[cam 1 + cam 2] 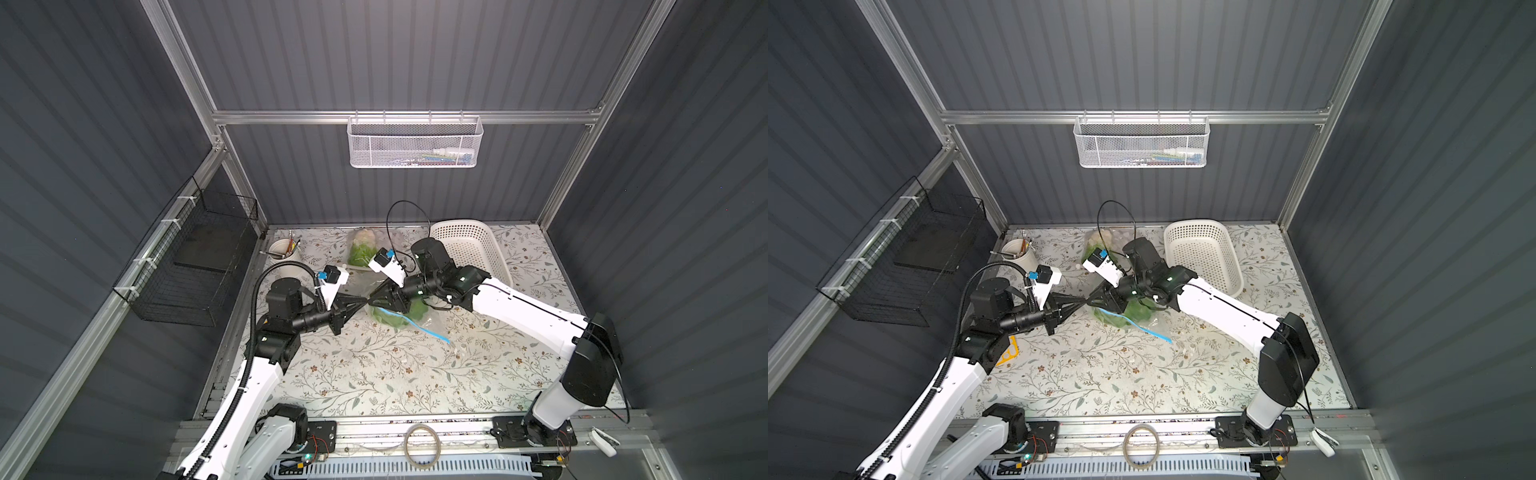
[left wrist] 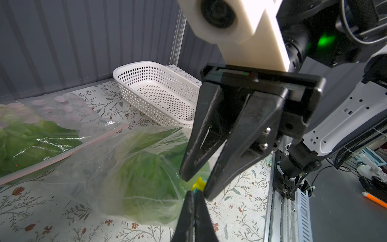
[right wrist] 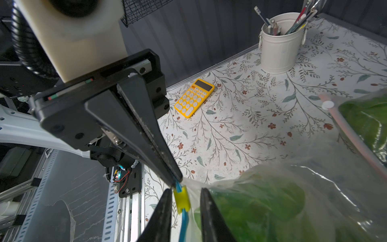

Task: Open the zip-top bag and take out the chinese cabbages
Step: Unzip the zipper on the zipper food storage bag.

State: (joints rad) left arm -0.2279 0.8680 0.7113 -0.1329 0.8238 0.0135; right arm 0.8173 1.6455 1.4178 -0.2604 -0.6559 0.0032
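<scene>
The left gripper (image 3: pixel 177 184) is closed tight on the blue strip end of the zip-top bag (image 3: pixel 314 188). The right gripper (image 3: pixel 186 189) stands narrowly apart around the yellow slider (image 3: pixel 181 201). The chinese cabbages (image 3: pixel 251 209) lie inside the bag, near the middle of the table (image 1: pixel 374 374).

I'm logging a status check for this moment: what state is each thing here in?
Bag: looks still zipped, yellow slider at one end.
Cabbages: inside the bag.
Left gripper: jaws shut on the blue zip strip.
Right gripper: jaws open, straddling the slider.
Second bag: lying flat, looks zipped.
Basket: empty.
Cup: upright, holding pens.
Calculator: face up.
</scene>
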